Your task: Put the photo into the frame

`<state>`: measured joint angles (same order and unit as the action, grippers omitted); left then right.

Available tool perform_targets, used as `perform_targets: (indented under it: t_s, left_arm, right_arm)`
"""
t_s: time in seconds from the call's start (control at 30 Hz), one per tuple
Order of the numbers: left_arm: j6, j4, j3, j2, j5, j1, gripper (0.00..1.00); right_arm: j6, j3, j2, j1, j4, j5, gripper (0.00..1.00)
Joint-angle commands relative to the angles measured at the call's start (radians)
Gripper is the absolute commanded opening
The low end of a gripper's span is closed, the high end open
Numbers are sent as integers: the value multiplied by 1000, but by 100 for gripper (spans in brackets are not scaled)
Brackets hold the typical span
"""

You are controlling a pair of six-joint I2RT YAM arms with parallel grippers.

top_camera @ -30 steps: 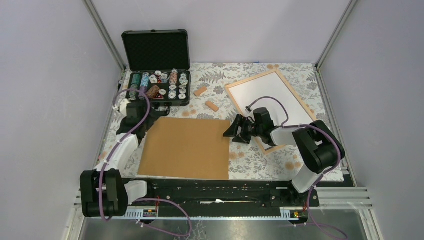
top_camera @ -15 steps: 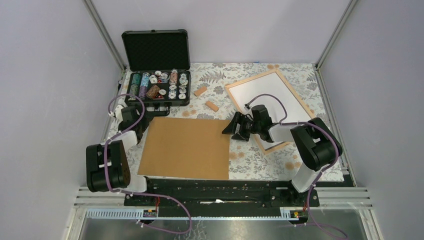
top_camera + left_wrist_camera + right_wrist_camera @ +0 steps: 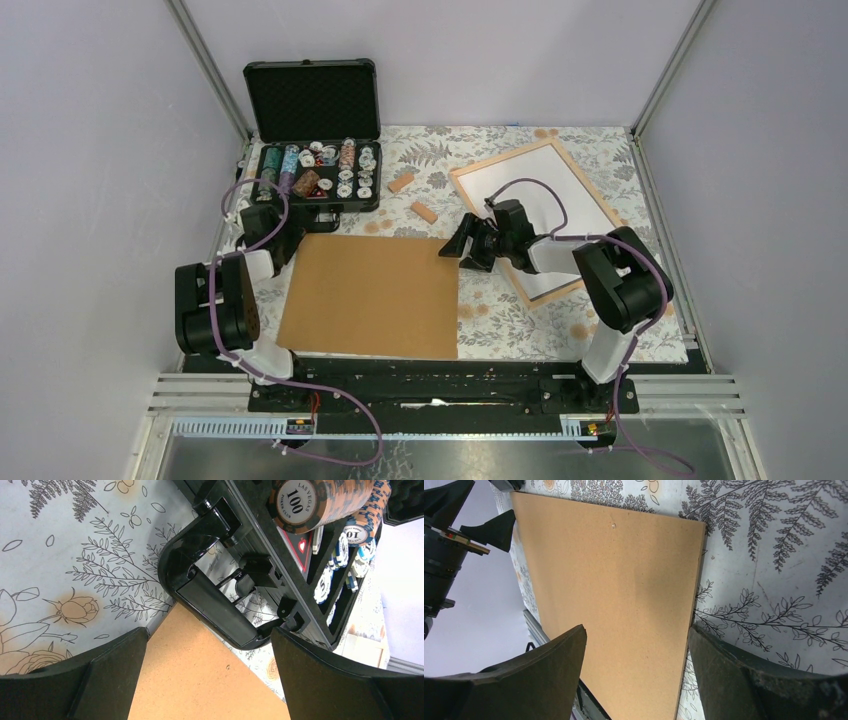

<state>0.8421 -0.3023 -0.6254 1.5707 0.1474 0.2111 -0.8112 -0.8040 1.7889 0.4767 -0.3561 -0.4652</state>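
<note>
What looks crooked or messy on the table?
The frame sits slanted, while the brown board lies nearly straight. Inside it only white shows, so the photo seems face down. Two little wooden blocks lie loose between the frame and the open chip case. Nothing looks spilled or broken.

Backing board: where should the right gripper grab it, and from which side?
Probably its far right corner, from the right. The backing board lies flat and thin on the tablecloth, so only an edge offers a pinch; the open right gripper sits astride that right edge in its wrist view.
</note>
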Motion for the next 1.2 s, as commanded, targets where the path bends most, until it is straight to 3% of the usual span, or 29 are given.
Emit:
perform_targets:
  t_s: [0.0, 0.27, 0.6, 0.83, 1.17]
  left_arm:
    - [61, 19, 43, 29, 189, -6, 99]
    - [152, -69, 118, -97, 403, -11, 99]
    - [205, -63, 145, -369, 503, -21, 99]
    - [347, -242, 64, -351, 546, -63, 99]
    - [350, -229, -99, -327, 543, -115, 99]
  right_arm:
    - [-52, 30, 17, 26, -31, 30, 82]
    - [-90, 48, -190, 26, -24, -6, 82]
    - [-76, 29, -420, 26, 73, 65, 82]
    - [1, -84, -420, 26, 95, 102, 83]
    - [125, -319, -430, 22, 222, 171, 84]
